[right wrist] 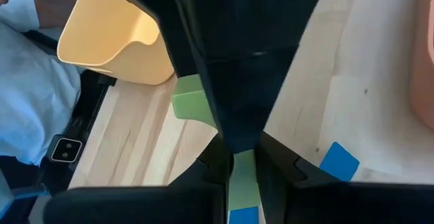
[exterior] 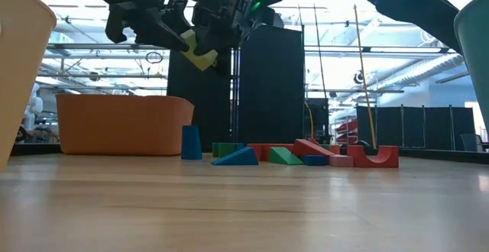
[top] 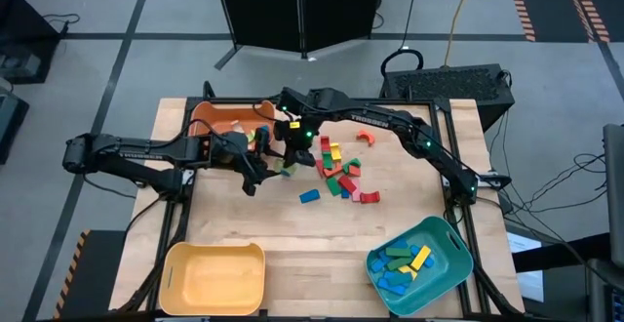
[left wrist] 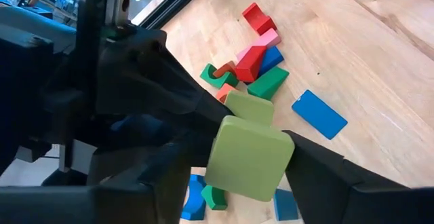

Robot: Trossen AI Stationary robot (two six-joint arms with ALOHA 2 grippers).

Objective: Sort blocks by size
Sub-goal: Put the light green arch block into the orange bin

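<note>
Above the wooden table (top: 292, 244), both grippers meet on a pale green block (left wrist: 247, 157): right gripper (top: 290, 162) pinched on it, left gripper (top: 261, 169) fingers spread around it. Left should clamp squarely before right lets go.

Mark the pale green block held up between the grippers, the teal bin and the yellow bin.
pale green block (left wrist: 247, 157): left wrist view, its broad front face.
teal bin (top: 456, 247): high view, its right rim.
yellow bin (top: 214, 281): high view, bare floor inside.

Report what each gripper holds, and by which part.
A light green block is held in the air between both grippers: the right gripper pinches its thin end, the left gripper brackets its broad faces.
</note>
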